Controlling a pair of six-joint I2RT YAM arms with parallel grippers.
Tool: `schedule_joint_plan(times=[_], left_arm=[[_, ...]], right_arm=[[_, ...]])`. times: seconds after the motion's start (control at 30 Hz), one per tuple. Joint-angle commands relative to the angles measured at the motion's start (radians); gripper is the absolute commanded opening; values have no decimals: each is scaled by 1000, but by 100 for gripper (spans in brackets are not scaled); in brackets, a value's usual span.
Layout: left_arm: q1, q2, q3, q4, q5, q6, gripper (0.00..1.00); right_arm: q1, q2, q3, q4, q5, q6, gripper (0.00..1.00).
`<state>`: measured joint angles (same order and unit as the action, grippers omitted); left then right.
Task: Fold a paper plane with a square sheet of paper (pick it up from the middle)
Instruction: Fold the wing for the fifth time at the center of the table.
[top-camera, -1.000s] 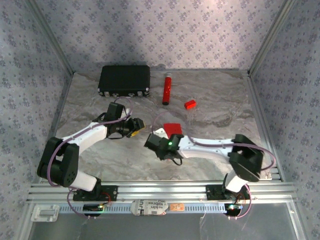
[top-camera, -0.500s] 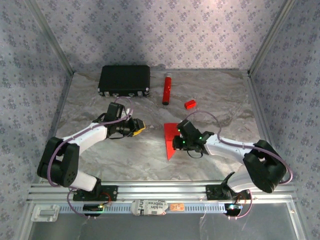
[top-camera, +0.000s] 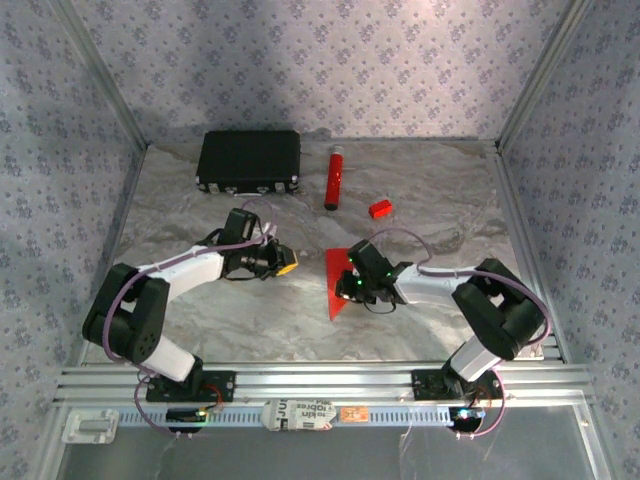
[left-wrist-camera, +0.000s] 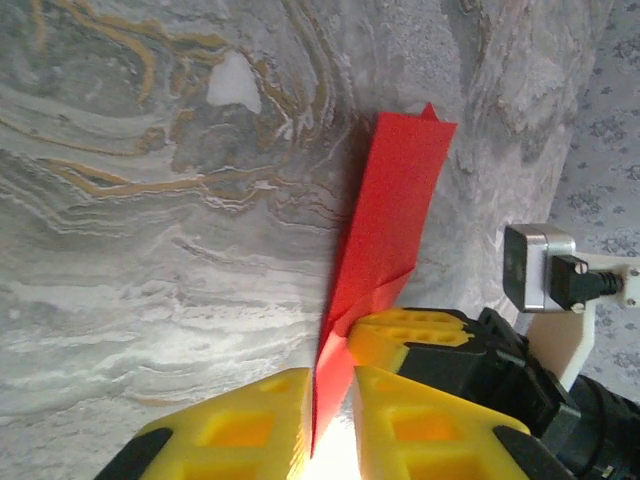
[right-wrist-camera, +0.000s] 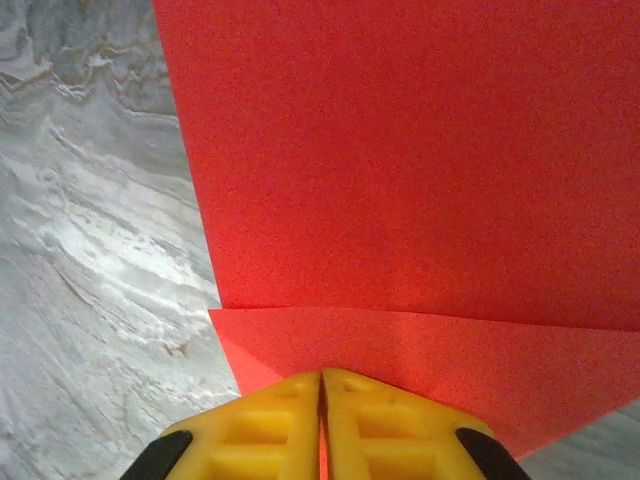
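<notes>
At the middle of the bench (top-camera: 250, 320), the right gripper (right-wrist-camera: 321, 376) pinches the red paper plane (top-camera: 335, 272) tight; the left gripper (left-wrist-camera: 330, 376), barely parted and empty, sits near.

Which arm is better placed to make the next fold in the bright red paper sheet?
Probably right: the right gripper is shut on the edge of the folded bright red paper sheet, while the left gripper sits to its side, apart from it in the top view.

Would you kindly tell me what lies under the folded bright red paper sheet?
Grey marbled tabletop shows around the folded red paper sheet; a lower red layer peeks out by the right gripper, shut on its edge. Anything beneath is covered.
</notes>
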<state>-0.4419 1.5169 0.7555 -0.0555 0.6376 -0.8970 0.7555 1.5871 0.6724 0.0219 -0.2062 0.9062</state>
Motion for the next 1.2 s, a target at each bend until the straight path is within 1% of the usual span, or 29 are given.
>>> schedule_joint_plan(times=[0.0,0.17,0.23,0.3,0.37,0.4,0.47,0.6,0.73,0.8,0.97,1.17], left_arm=[[-12,21,13,63,44,-20,14],[-34,50,36,86,89,-14,11],[-43,60,43,85,91,-12,10],[-47,73,41,100,92,-22,9],[-48,82,41,113,96,-31,9],[-49,84,41,115,98,-33,8],[-53,85,42,117,96,-33,8],[-70,102,50,134,97,-40,8],[-102,138,78,144,100,-46,7],[-118,160,98,141,97,-42,7],[-143,225,139,133,94,-36,4],[-148,286,171,98,73,-10,3]], right_arm=[[41,65,-21,6,20,122,11],[109,84,-16,85,78,257,12],[132,77,-17,123,105,312,12],[155,52,-34,183,140,368,12],[168,8,-52,241,168,380,13],[167,-21,-53,232,183,374,14],[150,-78,-55,197,195,337,16],[75,-161,-73,110,152,263,16],[-7,-192,-146,165,68,254,16],[-41,-196,-156,155,28,239,16],[-68,-205,-156,129,6,207,16],[-73,-203,-158,119,5,197,17]])
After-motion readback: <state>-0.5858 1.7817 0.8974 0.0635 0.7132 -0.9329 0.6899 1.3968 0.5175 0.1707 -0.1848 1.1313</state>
